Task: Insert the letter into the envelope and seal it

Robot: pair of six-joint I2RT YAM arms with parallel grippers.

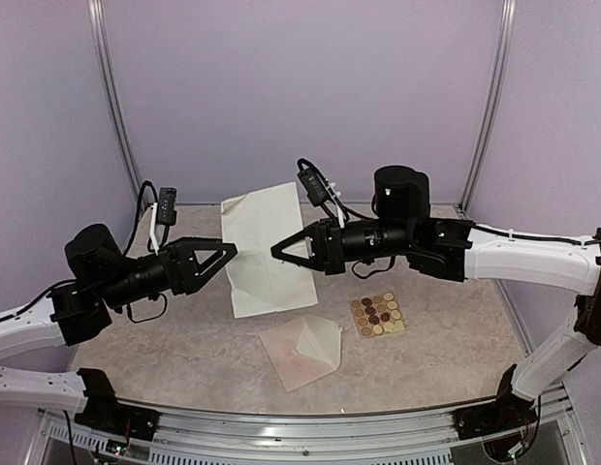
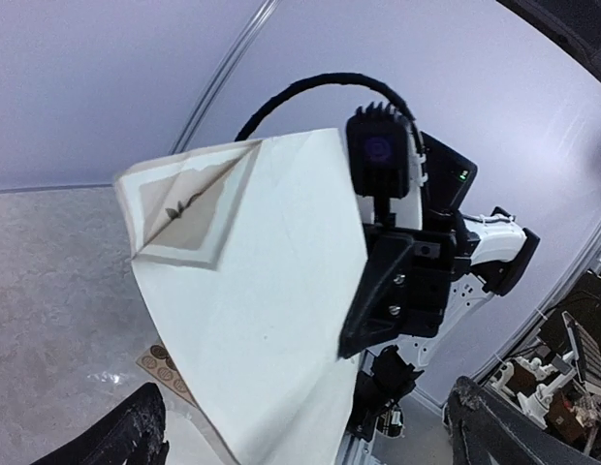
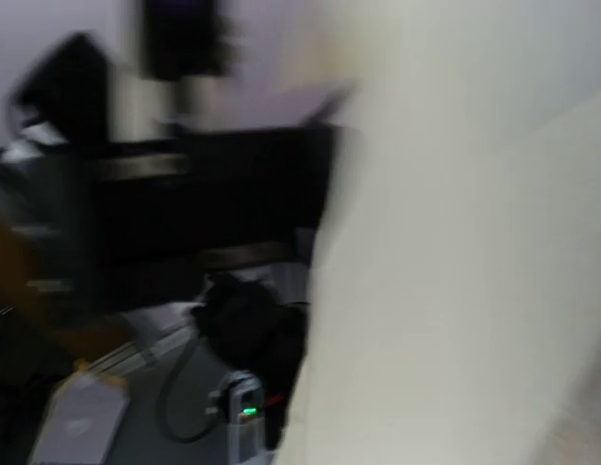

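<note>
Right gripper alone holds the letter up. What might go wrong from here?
The letter hangs from one edge pinch in the right gripper, with the left gripper open beside it; it may swing or slip. It looks far larger than the envelope, with only a corner folded, so it probably won't fit as it is.

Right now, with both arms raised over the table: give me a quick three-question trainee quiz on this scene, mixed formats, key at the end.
1. Fill in: the jaws of the left gripper stand ___.
2. The letter is clamped by: A) left gripper, B) right gripper, C) neither.
3. True or false: the envelope lies on the table, apart from both grippers.
Key: 1 open; 2 B; 3 true.
</note>
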